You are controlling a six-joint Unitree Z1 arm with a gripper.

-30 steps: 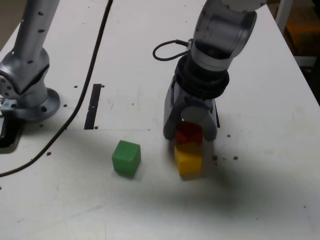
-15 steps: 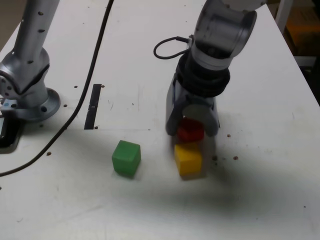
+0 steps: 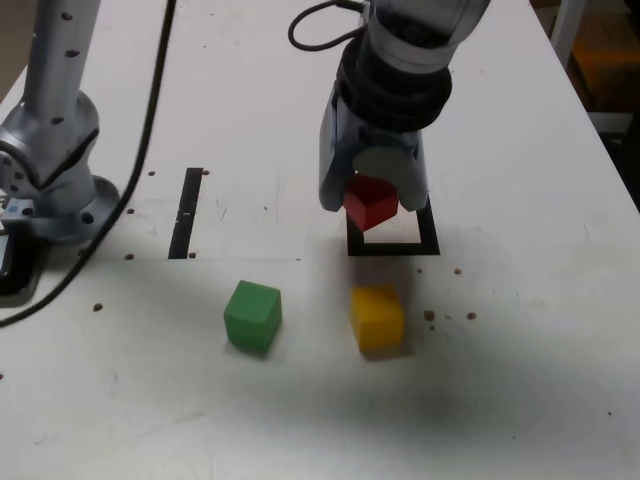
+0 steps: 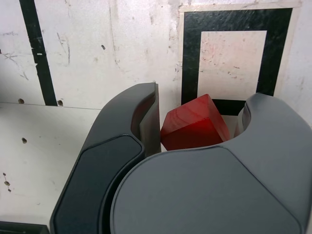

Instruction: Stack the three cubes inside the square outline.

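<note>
Now, starting at the exterior view's left: the arm's grey base (image 3: 50, 170) sits well off to that side of the gripper, with a dark cable (image 3: 140, 160) trailing past it, and a thin black strip (image 3: 187, 212) lies on the white table (image 3: 540, 380) between base and gripper. Moving right, the green cube (image 3: 252, 315) rests on the table, below and left of the gripper in that view. Next, the yellow cube (image 3: 377, 318) sits nearer the camera than the gripper, clear of it. And the gripper (image 3: 371, 200) itself hangs above the table, jaws closed narrow around the red cube (image 3: 369, 203), tilted in the grip. The square outline (image 3: 392, 235) lies just under and behind the cube; the wrist view shows the red cube (image 4: 195, 124) overlapping the outline's (image 4: 190, 58) near edge.
</note>
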